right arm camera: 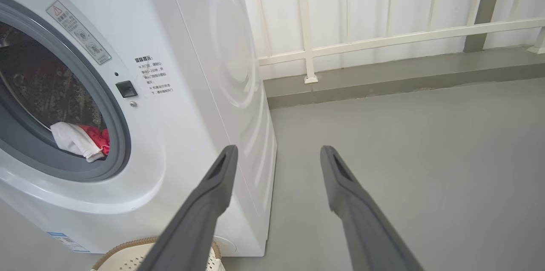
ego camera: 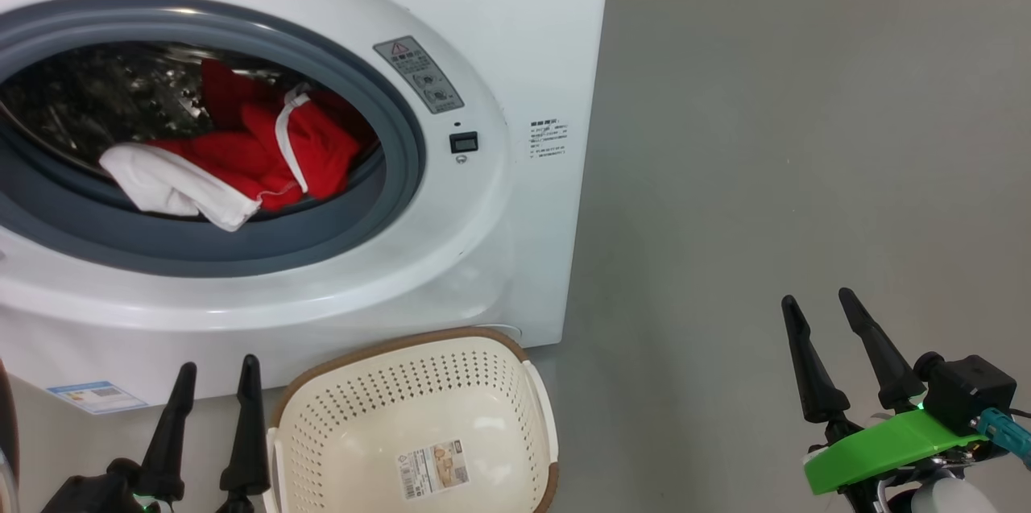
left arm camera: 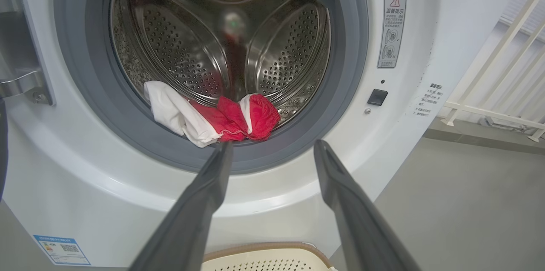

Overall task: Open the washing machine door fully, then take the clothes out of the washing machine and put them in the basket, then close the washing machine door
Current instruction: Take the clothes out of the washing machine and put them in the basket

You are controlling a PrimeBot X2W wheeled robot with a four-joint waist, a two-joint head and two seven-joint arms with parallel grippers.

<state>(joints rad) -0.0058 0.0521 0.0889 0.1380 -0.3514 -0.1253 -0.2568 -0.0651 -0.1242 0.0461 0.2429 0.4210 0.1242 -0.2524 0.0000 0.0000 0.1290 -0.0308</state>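
Both stood wide and empty: left pincer, right pincer. The clothes lay ahead of the left pincer, apparently apart.

Long blk tapered jaws; lime-green R-wrist bracket, teal plug (cable?)

The round mouth of the big white front-loading washing machine stands open at the upper left of the head view, ringed by a thick grey rubber gasket. A heap of red and white fabric clothes lies across the lower lip. The perforated steel drum above and behind them is free. At bottom centre the cream perforated plastic basket sits against the machine's foot, just right of the left gripper, whose fingers are spread. Bare grey floor lies open around the spread right gripper on the right side. In the right wrist view a white railing bounds the floor along the top.
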